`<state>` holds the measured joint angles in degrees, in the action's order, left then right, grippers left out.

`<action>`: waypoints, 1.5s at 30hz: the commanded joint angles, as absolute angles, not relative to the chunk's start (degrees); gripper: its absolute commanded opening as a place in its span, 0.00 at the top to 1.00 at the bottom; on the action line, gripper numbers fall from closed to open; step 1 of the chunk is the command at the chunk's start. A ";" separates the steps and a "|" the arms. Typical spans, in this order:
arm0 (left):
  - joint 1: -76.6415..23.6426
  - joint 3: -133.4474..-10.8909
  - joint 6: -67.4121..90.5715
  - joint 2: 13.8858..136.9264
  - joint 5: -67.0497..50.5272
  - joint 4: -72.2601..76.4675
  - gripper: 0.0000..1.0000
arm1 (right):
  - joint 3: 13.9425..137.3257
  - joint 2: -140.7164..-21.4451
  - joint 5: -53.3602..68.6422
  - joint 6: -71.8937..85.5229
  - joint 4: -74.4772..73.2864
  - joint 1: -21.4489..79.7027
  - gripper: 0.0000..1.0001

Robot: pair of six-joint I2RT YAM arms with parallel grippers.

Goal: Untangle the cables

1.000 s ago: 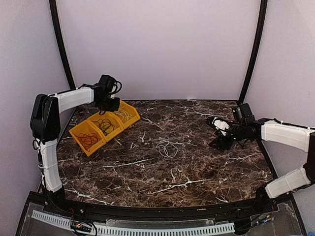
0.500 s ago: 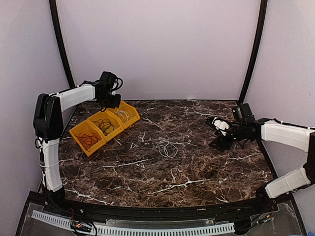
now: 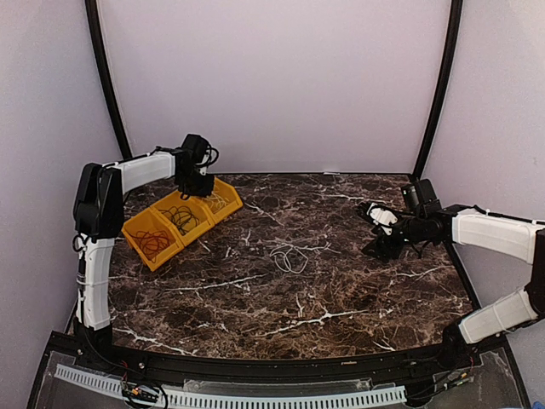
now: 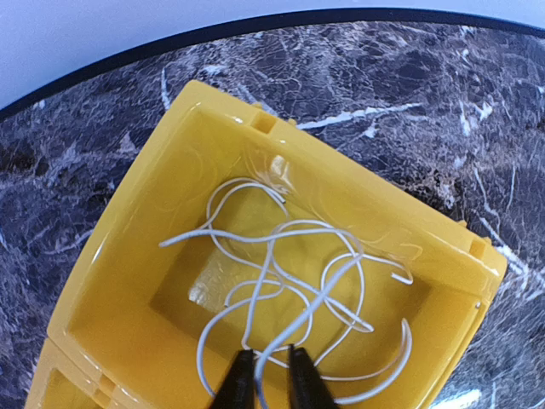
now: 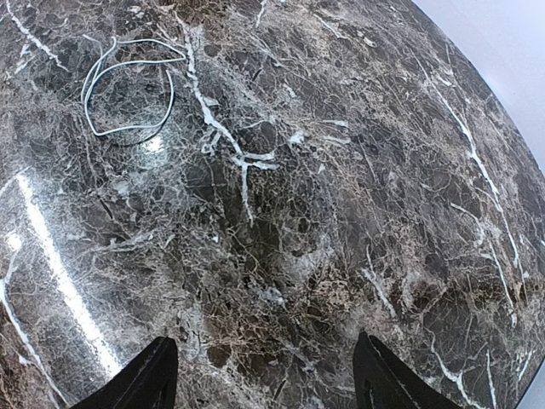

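Note:
A row of yellow bins (image 3: 134, 230) stands at the left rear of the marble table. Its far compartment (image 4: 383, 217) holds loose white cables (image 4: 274, 232), the middle one a black cable (image 3: 181, 218), the near one a red-orange cable (image 3: 153, 244). My left gripper (image 3: 197, 181) hangs over the far compartment. In the left wrist view its jaws (image 4: 266, 379) are nearly together, with a white cable strand rising between them. Another white cable (image 3: 289, 257) lies coiled mid-table and shows in the right wrist view (image 5: 126, 132). My right gripper (image 3: 370, 230) is open and empty above the table at the right, jaws wide (image 5: 268, 375).
Black frame posts rise at the rear left (image 3: 106, 77) and rear right (image 3: 438, 85). The table's straight far edge (image 4: 255, 30) runs just behind the bins. A white slotted strip (image 3: 255, 397) lies along the near edge.
My left gripper has shifted a little to the right, over the far compartment of the bins. The right arm and the cable on the table have not moved.

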<state>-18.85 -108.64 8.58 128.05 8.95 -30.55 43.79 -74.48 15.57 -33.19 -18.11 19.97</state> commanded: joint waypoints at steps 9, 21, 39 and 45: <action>-18.46 -114.26 7.93 122.93 10.80 -37.36 0.59 | 43.51 -75.23 15.04 -33.67 -17.37 19.78 0.27; -18.46 -104.65 6.13 110.90 12.43 -35.95 0.54 | 43.77 -76.10 15.07 -33.84 -17.57 19.78 0.27; -39.73 -68.59 6.68 89.18 -7.05 -8.80 0.57 | 44.10 -77.14 15.63 -33.89 -17.74 19.86 0.27; -44.88 -61.32 13.27 91.11 -5.12 -1.77 0.59 | 45.01 -78.41 18.15 -34.05 -17.95 20.35 0.28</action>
<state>-42.70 -65.25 8.69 90.43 -5.76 -8.29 43.79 -77.19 15.79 -33.78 -18.22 19.99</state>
